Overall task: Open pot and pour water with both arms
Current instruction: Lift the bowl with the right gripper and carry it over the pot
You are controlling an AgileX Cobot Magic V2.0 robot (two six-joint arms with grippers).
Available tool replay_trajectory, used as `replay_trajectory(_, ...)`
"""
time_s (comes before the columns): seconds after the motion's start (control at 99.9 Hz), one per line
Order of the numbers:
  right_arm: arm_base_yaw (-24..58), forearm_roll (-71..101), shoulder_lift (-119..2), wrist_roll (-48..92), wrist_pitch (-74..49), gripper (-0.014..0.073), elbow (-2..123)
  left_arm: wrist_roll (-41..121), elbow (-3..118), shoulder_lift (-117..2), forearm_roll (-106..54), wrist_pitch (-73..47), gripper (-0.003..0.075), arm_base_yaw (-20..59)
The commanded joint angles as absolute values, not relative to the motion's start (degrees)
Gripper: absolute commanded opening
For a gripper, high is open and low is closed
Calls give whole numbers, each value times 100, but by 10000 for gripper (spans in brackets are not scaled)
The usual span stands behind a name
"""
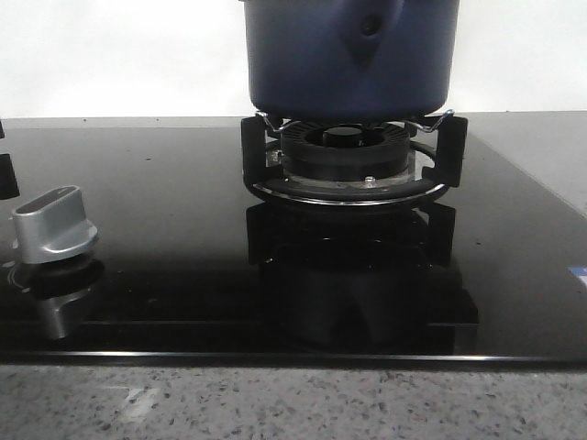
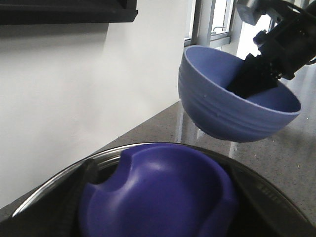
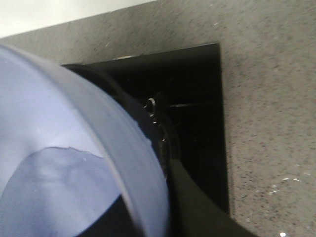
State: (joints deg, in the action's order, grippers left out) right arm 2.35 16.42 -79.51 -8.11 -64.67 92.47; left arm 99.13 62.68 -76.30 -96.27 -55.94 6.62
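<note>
Speckled stone countertop (image 1: 293, 403) runs along the near edge of the black glass cooktop (image 1: 165, 229). On that cooktop, the dark navy pot (image 1: 351, 57) sits on the burner grate (image 1: 353, 160). Left of the grate stands a silver control knob (image 1: 53, 225). Above the pot, the right gripper (image 2: 256, 74) clamps the rim of a tilted lighter-blue bowl (image 2: 232, 103). I cannot tell the left claw's state; a blue lid knob (image 2: 158, 197) fills only the lower middle of its wrist view.
</note>
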Motion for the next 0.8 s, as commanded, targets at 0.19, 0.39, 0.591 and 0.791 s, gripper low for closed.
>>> replay_trajectory(0.19,582,1780,-8076,-792,-5776,-62,9793,9898,6445,-7419,-10214,-5752,304,638)
replay_trajectory(0.39,680,1613,-8416,-792,-5730,-62,10207,9898,6445,-7419,-10214,-5735,304,638)
replay_trajectory(0.591,1112,714,-8529,-792,-5389,-62,10218,9898,6445,-7419,-10141,-5625,304,638)
replay_trajectory(0.791,1405,131,-8552,-792,-5088,-62,10207,9898,6445,-7419,-10032,-5561,304,638)
